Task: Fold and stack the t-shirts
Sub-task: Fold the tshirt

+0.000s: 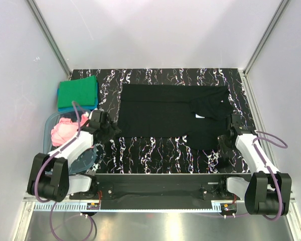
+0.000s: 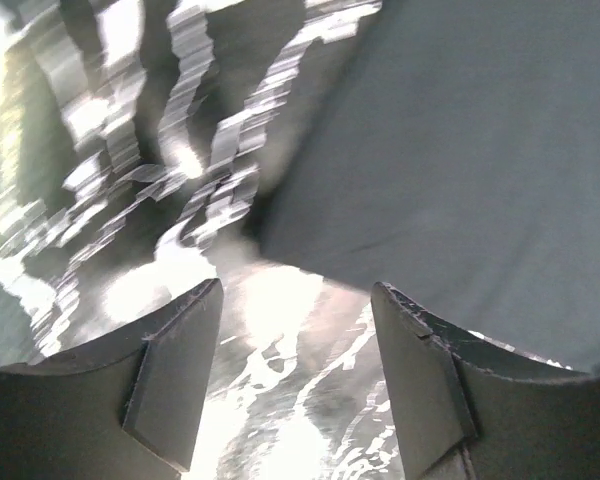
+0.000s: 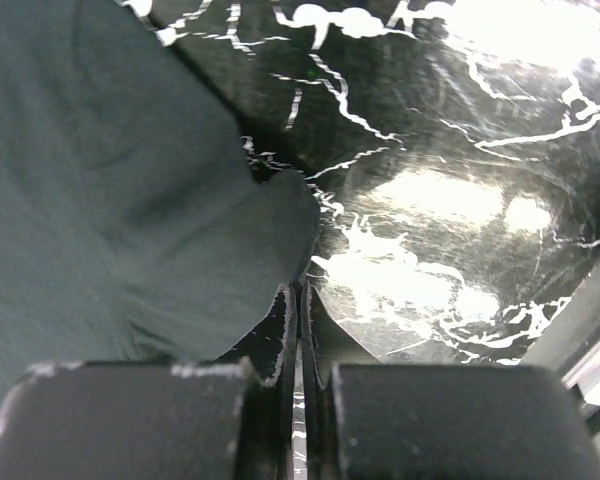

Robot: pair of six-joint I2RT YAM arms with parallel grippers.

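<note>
Now we see the black t-shirt point(image 1: 165, 113) lying spread across the worktop point(image 1: 155, 148). Left claw point(image 2: 295, 290) apart, over bare worktop just beside the shirt's corner. Right claw point(image 3: 298, 292) together at the cloth's edge; whether it pinches cloth, we cannot tell. Green t-shirt point(image 1: 79, 92) folded far left.

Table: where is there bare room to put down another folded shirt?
Free: the near strip between the black t-shirt and the arm bases. Crowded: the left side, with green t-shirt, tub and left gripper.
</note>
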